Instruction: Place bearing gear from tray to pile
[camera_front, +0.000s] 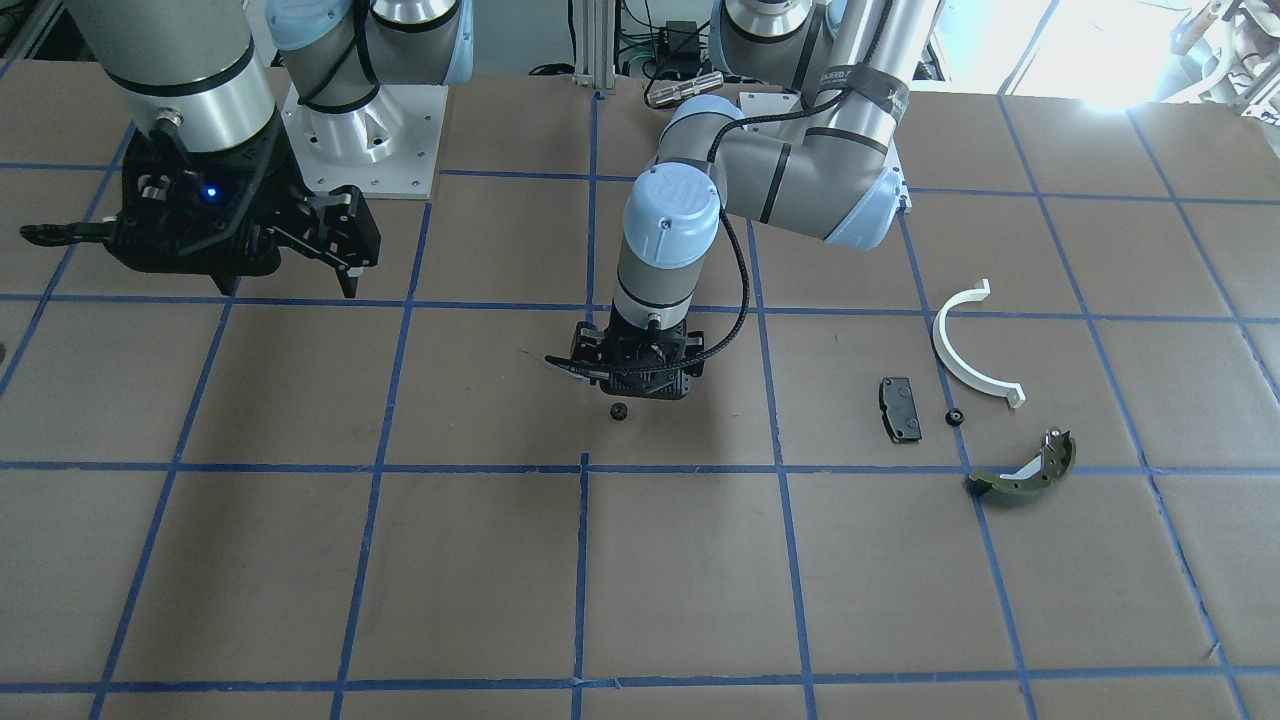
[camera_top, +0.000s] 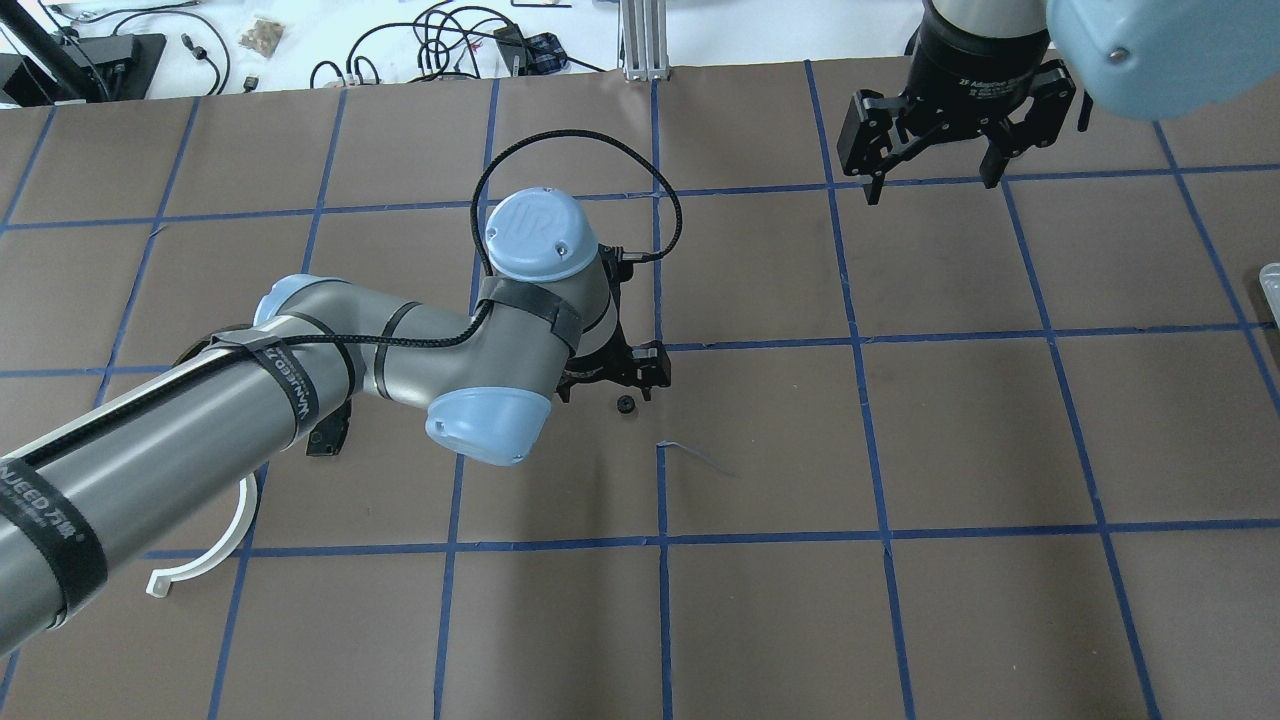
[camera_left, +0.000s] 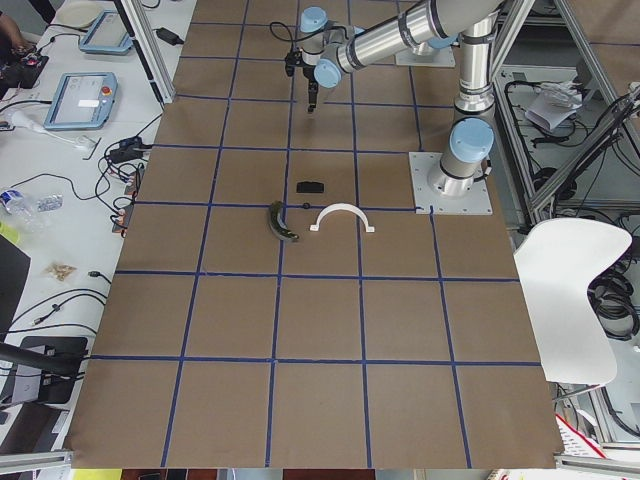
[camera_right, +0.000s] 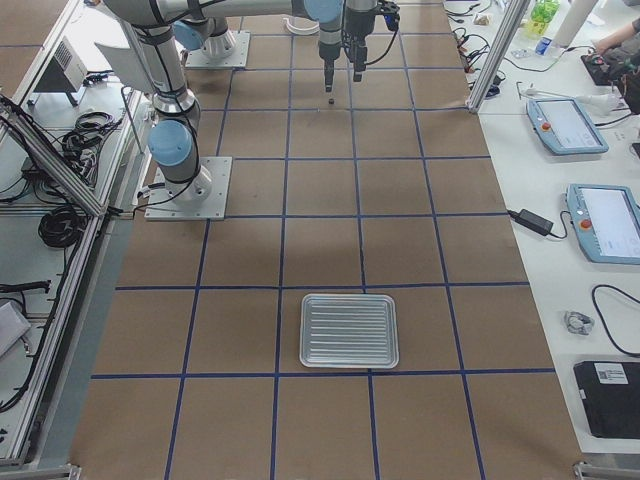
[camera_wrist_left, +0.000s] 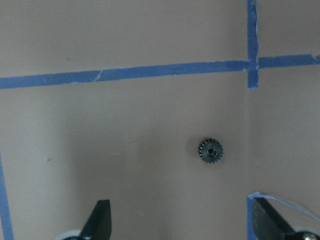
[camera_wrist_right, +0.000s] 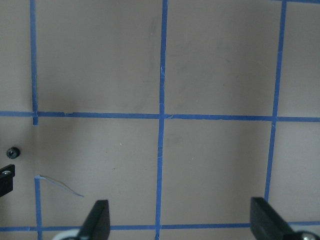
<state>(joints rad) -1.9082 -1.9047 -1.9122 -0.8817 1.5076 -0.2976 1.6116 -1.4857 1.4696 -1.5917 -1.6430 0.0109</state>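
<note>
The bearing gear (camera_front: 618, 411) is a small black toothed wheel lying flat on the brown table near a blue tape crossing. My left gripper (camera_front: 640, 390) hovers just beside it, pointing down. In the left wrist view the gear (camera_wrist_left: 210, 150) lies ahead of the open, empty fingers (camera_wrist_left: 100, 222), not between them. The tray (camera_right: 350, 330) is a ribbed metal one with nothing in it. The pile holds a white half-ring (camera_front: 975, 350), a black pad (camera_front: 900, 408), an olive-green shoe (camera_front: 1025, 470) and a second small black gear (camera_front: 955, 417). My right gripper (camera_top: 930, 180) hangs open and empty, far from the gear.
Blue tape lines divide the brown table into squares. A loose strip of tape (camera_top: 695, 455) curls up close to the gear. The arm bases (camera_front: 365, 130) stand at the robot's edge of the table. Tablets and cables (camera_right: 600, 215) lie on a side bench.
</note>
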